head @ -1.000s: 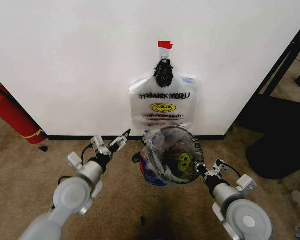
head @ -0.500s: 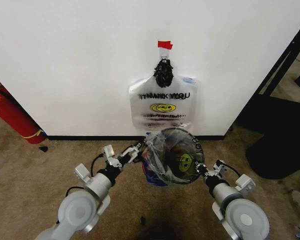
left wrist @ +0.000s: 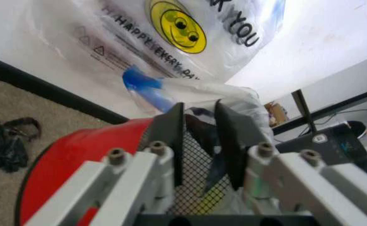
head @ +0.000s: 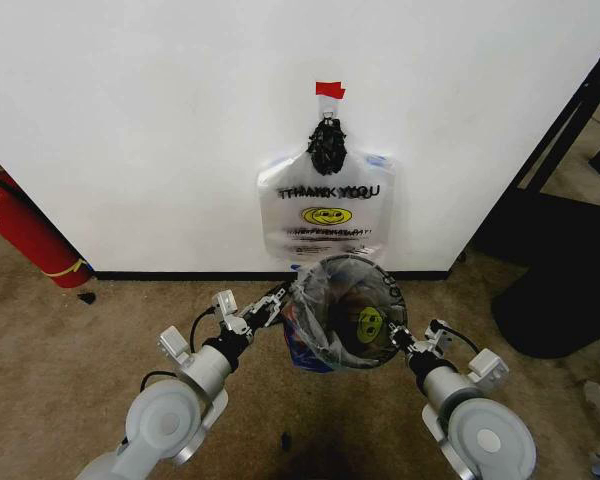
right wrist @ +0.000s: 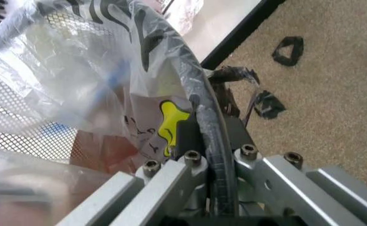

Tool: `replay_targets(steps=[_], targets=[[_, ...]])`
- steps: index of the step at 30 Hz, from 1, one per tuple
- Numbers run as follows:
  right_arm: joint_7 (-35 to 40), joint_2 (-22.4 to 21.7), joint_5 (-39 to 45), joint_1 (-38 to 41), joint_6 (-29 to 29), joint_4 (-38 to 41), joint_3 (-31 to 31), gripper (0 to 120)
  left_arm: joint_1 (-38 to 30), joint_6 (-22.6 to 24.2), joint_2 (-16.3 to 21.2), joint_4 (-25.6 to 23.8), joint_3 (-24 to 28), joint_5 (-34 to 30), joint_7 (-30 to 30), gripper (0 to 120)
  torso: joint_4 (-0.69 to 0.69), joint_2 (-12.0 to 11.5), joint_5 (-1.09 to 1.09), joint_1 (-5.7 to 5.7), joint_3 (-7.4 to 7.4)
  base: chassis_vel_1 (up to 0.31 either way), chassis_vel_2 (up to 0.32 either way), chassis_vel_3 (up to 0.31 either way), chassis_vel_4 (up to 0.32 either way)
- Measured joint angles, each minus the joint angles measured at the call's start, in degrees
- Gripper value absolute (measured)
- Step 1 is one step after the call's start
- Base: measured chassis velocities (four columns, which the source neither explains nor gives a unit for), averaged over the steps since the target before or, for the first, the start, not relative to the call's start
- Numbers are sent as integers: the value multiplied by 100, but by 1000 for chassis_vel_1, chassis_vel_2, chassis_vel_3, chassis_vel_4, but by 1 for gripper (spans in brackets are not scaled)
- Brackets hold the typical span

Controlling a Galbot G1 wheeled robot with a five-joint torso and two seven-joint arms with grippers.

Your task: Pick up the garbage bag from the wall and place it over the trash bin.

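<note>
The trash bin (head: 396, 292), a black mesh bin with a red base (left wrist: 76, 160), stands on the carpet against the white wall (head: 160, 130). The garbage bag (head: 332, 330), thin printed film with a yellow smiley, lines it and drapes over its rim. My left gripper (head: 276, 299) is at the bin's left side. Its fingers (left wrist: 174, 141) stand a narrow gap apart in front of the mesh, open, with bag film just beyond the tips. My right gripper (head: 400, 340) is shut on the right rim, pinching the garbage bag (right wrist: 139, 94) against the black rim (right wrist: 210, 136).
More same-printed bags (head: 327, 215) hang from a black knot (head: 327, 145) under red tape (head: 330, 90), right above the bin. A red fire extinguisher (head: 25, 235) leans at far left. Dark furniture (head: 560, 280) stands right. Black scraps (left wrist: 4, 141) lie by the baseboard.
My left arm has swung right and slightly back, bringing its gripper from open carpet to the bin's left rim. The right gripper and the bin have stayed put.
</note>
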Motion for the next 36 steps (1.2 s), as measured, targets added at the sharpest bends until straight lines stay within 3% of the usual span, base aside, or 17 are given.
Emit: replay_targets(steps=[3,6,25,27,29,36], targets=[[0,-29,-19,-5,23,-12,-4,0,22,-29,-2,-38,14,65,11,4,0,0,0,0,0,0,0,0,0],[0,-27,-23,-6,28,-12,-4,0,22,-41,-14,-51,31,79,12,0,0,0,0,0,0,0,0,0,0],[67,-63,-43,-45,41,108,40,0,-130,-164,-98,396,-53,331,-539,0,0,-1,0,0,0,0,0,0,0],[130,-100,-40,-43,29,94,41,0,-69,-359,-57,421,-156,698,-665,0,0,-1,0,0,0,0,0,0,0],[243,-164,5,-16,-33,69,41,0,76,-655,-71,433,-414,1387,-897,10,-1,-1,-1,0,0,0,0,0,0],[519,-401,82,63,-76,-73,-40,0,584,-1198,-126,422,-988,2606,-1025,29,5,-1,1,0,0,0,0,0,0]])
